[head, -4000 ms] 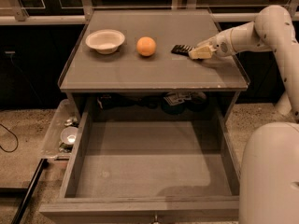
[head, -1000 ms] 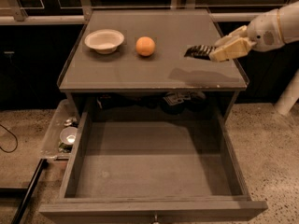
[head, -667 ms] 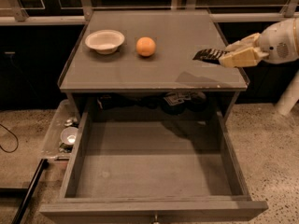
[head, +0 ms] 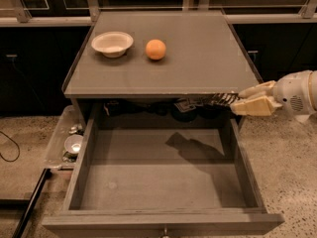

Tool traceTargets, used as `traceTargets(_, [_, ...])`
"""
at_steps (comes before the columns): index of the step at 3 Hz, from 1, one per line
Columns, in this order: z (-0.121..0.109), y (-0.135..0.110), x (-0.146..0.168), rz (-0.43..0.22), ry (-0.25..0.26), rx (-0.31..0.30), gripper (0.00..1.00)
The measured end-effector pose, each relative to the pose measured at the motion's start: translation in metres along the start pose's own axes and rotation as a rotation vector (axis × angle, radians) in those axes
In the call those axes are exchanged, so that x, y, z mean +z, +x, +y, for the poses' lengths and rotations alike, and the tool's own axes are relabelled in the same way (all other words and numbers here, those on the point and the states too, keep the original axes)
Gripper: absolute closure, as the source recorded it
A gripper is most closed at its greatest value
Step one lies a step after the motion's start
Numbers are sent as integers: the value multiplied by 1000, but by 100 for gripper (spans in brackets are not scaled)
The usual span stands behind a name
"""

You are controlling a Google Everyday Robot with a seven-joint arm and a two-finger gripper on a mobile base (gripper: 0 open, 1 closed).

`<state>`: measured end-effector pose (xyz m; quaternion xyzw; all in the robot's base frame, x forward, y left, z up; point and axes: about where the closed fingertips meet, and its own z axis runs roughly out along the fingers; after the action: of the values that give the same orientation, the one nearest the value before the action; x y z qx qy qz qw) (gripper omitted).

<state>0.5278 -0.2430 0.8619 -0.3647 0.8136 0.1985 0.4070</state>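
My gripper (head: 241, 102) reaches in from the right, level with the front right edge of the grey tabletop (head: 198, 58). Its pale fingers (head: 257, 106) are shut on a small dark striped object (head: 222, 99), which pokes out to the left. The object hangs over the back right corner of the open drawer (head: 148, 182) and throws a shadow on the drawer floor. Nothing lies on the part of the drawer floor that shows. An orange (head: 155, 49) rests near the middle of the tabletop and a white bowl (head: 112, 42) at the far left, well away from the gripper.
A clear tray (head: 60, 142) with a few small shiny items sits on the floor left of the drawer. Dark cabinets and a metal rail run behind the table. Clutter shows in the gap under the tabletop. A cable lies on the speckled floor at left.
The gripper has lifted the dark object off the tabletop's right side. It has carried it forward past the front edge, over the open drawer.
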Motion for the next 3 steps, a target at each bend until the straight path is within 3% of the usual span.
traceTargets(1, [0,-5,1,-16,3,-10,100])
traceTargets(2, [16,10,15,-36,31,-24,100])
traceTargets(3, [47,56,62,1,6,-24,100])
